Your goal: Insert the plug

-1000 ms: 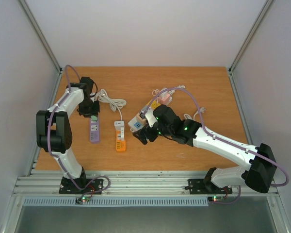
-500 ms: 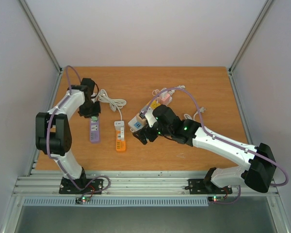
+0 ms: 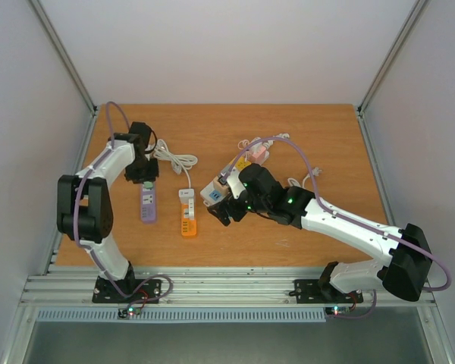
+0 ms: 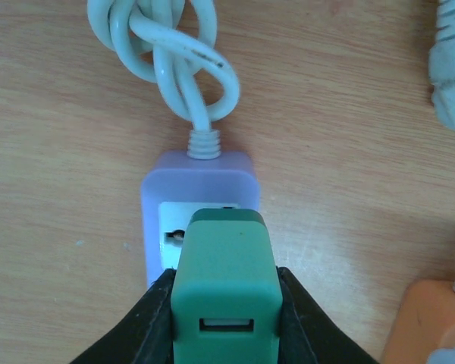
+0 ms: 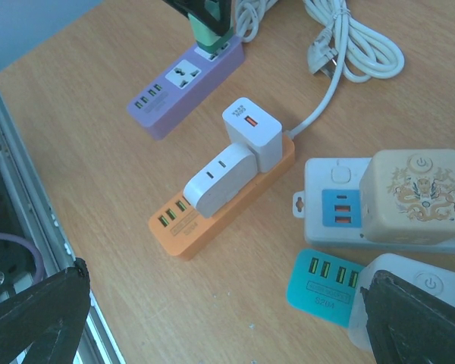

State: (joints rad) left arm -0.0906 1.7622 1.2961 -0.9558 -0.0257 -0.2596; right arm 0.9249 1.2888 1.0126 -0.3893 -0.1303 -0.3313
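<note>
Plug (image 4: 224, 265) clamped in left gripper (image 4: 226, 318), over purple strip (image 4: 155, 199) socket nearest cord (image 4: 202, 141); keep square, press straight down. Right gripper (image 5: 224, 322) spread open, empty

A wooden table (image 3: 288, 129) is recorded. A purple power strip (image 3: 148, 206) is laid at its left, with an orange power strip (image 3: 187, 220) near its right side. A bundled white cable (image 3: 176, 158) is noted beyond them. A white power strip (image 5: 318, 189) and a teal USB block (image 5: 322, 279) are placed near centre.
</note>
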